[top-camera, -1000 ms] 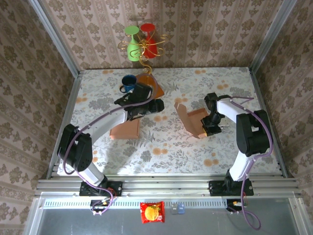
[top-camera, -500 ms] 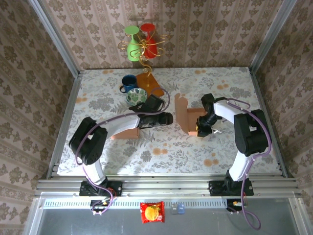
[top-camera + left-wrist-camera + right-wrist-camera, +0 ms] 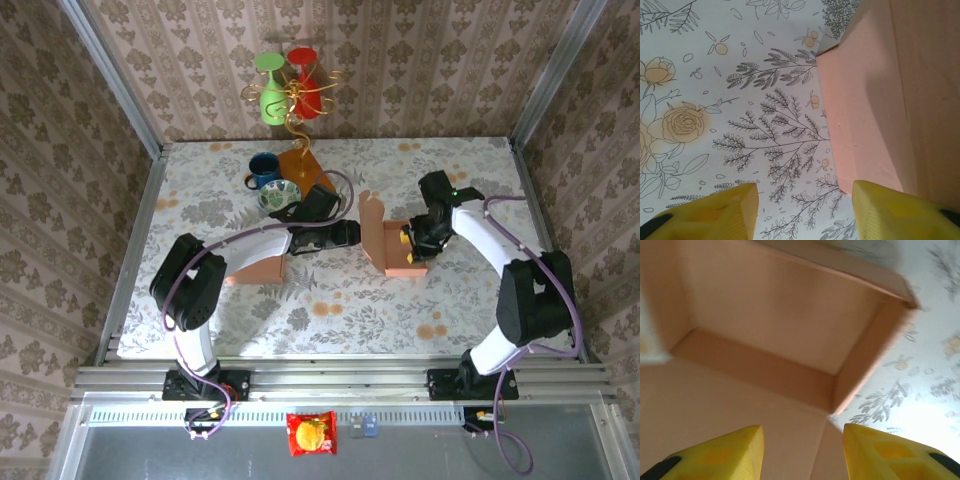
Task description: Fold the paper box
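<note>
Paper box sits half-erected on the bench, right of the bowl, left claw released beside its bowl-side wall, right claw released over its far side; thin light card that probably buckles easily, so pinch flaps near the creases.

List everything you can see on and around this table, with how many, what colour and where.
paper box: one, salmon-orange, partly folded, mid-table between the grippers
closed paper box: one, orange, under the left arm
mug: one, blue, far side, left of centre
bowl: one, green-patterned, just in front of the mug
wire stand: one, gold, far edge
glasses: two, green and red, on the stand
snack packet: one, red, front ledge
table: one, floral cloth
left gripper: one, yellow fingers, open beside the box
right gripper: one, yellow fingers, open over the box
</note>
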`<state>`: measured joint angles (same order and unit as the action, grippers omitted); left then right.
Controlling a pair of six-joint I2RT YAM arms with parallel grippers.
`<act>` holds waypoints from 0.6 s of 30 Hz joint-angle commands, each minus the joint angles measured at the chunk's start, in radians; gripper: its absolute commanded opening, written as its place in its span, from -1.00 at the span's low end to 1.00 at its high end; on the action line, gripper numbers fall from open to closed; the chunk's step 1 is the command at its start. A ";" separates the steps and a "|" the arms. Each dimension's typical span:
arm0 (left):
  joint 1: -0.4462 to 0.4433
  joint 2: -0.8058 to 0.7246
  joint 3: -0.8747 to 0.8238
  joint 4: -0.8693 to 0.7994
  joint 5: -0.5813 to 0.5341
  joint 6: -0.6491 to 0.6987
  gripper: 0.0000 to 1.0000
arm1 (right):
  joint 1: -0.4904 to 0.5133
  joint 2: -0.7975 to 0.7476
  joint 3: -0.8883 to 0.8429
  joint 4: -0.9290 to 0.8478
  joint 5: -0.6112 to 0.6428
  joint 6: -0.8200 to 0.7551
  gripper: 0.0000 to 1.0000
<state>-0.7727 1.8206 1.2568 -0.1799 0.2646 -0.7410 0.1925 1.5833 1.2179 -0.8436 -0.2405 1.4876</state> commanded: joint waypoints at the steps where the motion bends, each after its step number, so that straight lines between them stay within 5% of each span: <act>1: -0.007 0.007 0.050 0.006 0.027 0.002 0.05 | -0.002 -0.052 0.064 0.012 0.054 -0.291 -0.08; 7: -0.018 0.023 0.115 -0.008 0.045 0.013 0.04 | 0.003 -0.086 0.112 0.083 -0.102 -0.575 -0.04; 18: -0.044 0.073 0.193 -0.037 0.059 0.023 0.04 | 0.015 -0.061 0.186 0.030 -0.263 -0.790 0.05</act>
<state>-0.8078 1.8751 1.4155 -0.1936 0.3050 -0.7380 0.2012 1.5101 1.3640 -0.7685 -0.4446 0.7918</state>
